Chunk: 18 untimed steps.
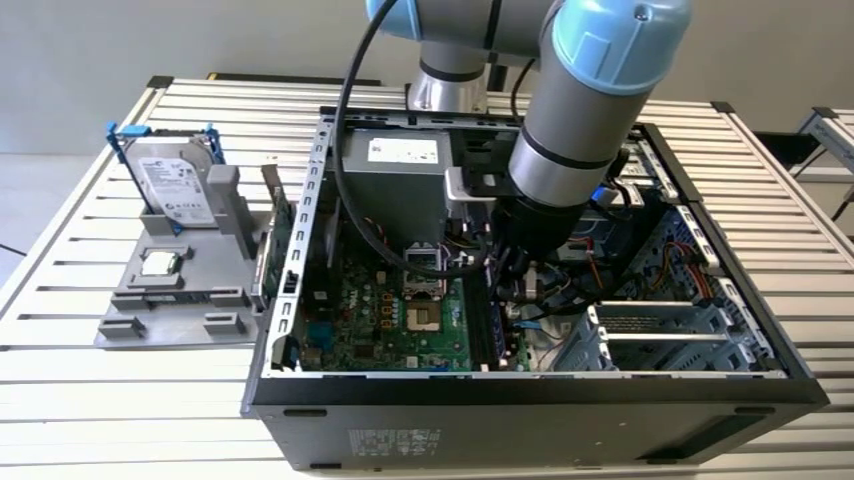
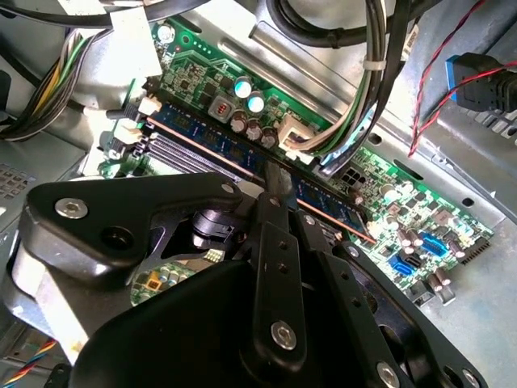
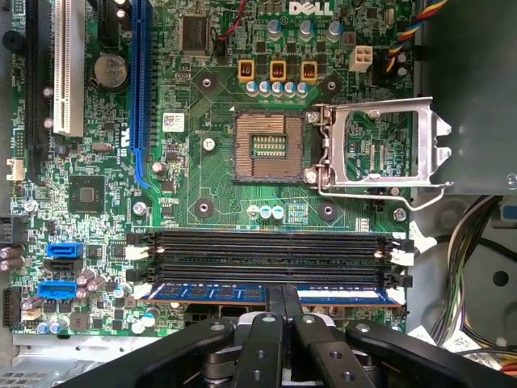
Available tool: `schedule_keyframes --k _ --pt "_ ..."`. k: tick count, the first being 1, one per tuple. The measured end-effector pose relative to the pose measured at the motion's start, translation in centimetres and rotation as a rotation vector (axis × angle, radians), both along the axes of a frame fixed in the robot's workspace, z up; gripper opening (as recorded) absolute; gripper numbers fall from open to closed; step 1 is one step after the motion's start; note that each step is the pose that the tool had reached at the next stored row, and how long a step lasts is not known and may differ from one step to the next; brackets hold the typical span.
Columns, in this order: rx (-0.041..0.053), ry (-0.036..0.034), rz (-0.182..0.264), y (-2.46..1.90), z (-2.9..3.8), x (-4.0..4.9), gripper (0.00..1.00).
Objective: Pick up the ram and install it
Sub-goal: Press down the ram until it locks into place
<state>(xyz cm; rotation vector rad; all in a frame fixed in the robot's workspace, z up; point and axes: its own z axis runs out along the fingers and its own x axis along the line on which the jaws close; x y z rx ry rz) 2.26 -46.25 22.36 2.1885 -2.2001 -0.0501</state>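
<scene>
Black gripper [image 3: 283, 301] linkages loomed closest in both wrist views, fingers drawn narrow and pinching the ram's [image 3: 212, 292] upper edge at mid-length. That ram stood on edge in the slot nearest the motherboard's [image 3: 202, 174] border, beside three vacant memory slots [image 3: 266, 252]. Beyond them sat the open processor socket [image 3: 268, 145], retention frame [image 3: 377, 145] swung back.

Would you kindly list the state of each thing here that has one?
ram: standing in the outermost memory slot, gripper on its middle.
gripper: shut on the ram.
processor socket: empty, its metal cover swung open.
other memory slots: empty.
computer case: side panel off.
</scene>
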Motion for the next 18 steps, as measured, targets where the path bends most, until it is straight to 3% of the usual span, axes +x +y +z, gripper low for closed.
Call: schedule_keyframes --k 10,18 --pt "-0.0019 0.0004 0.0 -0.03 1.71 0.0 0.0" --pt "-0.0017 0.0004 0.0 -0.03 2.7 -0.01 0.0"
